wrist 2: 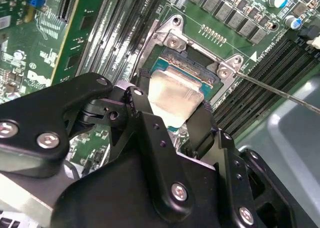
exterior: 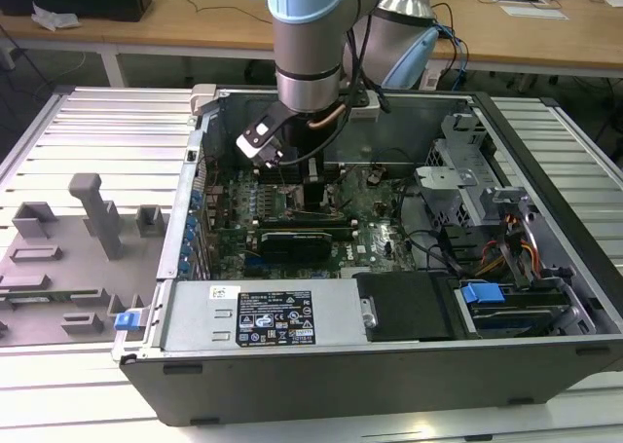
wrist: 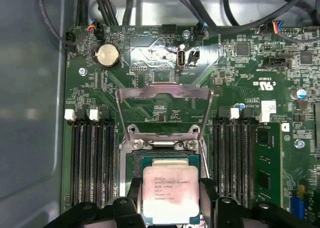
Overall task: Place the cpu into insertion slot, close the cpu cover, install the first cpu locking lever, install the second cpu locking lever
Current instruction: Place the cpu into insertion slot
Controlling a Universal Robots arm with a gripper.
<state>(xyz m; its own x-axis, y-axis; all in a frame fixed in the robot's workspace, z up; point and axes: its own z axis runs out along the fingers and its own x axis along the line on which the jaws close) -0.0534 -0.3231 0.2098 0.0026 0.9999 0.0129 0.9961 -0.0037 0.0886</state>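
Wooden desks [exterior: 195,19] with papers along back of room. Ribbed metal surface [exterior: 88,122] carries open computer case [exterior: 389,365]; grey fixtures [exterior: 92,209] on surface at exterior view's left. Arm [exterior: 307,54] reaches down into case. End effector [wrist 2: 172,112] clenched on cpu [wrist: 170,188], fingers [wrist 2: 200,133] against two opposite edges. Cpu over insertion slot [wrist: 131,160] in green circuit board [wrist: 165,67]; fully seated or not, cannot tell. Cpu cover [wrist: 165,91] swung up, open, beside slot.
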